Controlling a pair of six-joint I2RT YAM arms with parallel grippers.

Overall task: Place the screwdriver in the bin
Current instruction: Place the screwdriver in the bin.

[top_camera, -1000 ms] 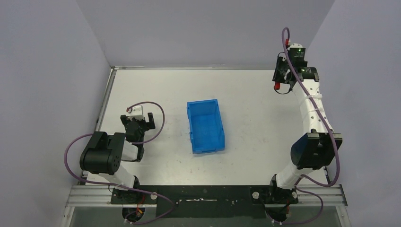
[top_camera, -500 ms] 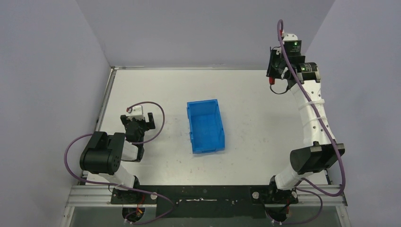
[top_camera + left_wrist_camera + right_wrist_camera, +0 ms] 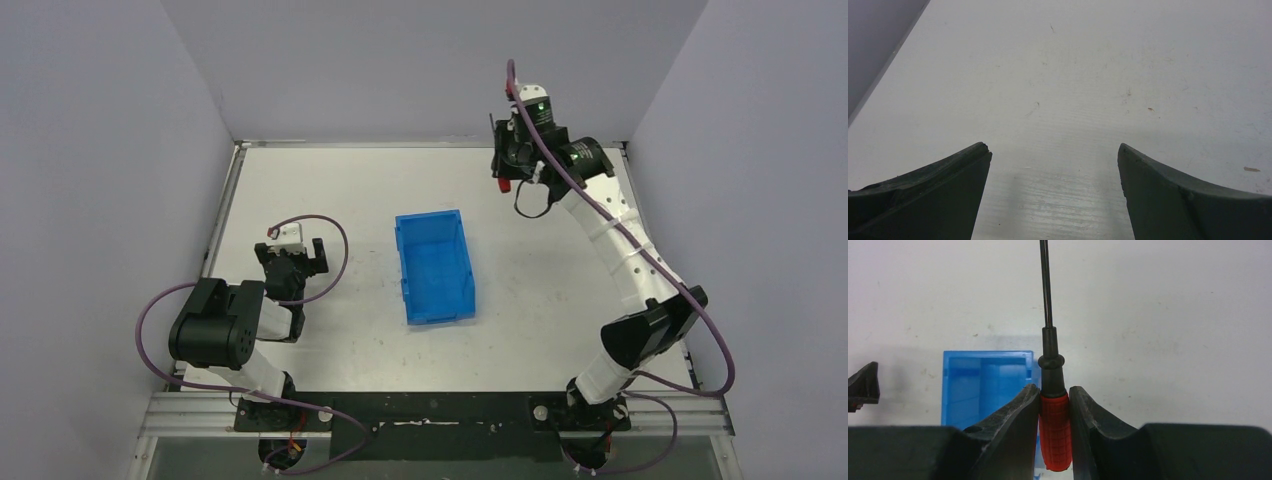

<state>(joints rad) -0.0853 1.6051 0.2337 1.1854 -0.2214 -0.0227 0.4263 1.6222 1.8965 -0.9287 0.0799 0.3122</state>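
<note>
The right arm (image 3: 618, 238) swings left along the back edge of the white desk (image 3: 560, 290). Its black two-finger right claw (image 3: 509, 175), over the far right corner a second ago, now hangs nearer the middle, closer to the blue rectangular open-topped plastic bin (image 3: 436, 265) but still beyond it and to its right. The small red-handled screwdriver with a thin black shaft (image 3: 1054, 430) travels with it, pinched between the fingers. The arm's elbow sits lower, and the white forearm stretches out diagonally.

We see the screwdriver (image 3: 1054, 432), with its ribbed red handle and thin black shaft, pinched in the right claw (image 3: 1054, 390) and raised off the worktop (image 3: 330, 190). Our blue bin (image 3: 436, 268) sits upright mid-worktop, well apart from it.
</note>
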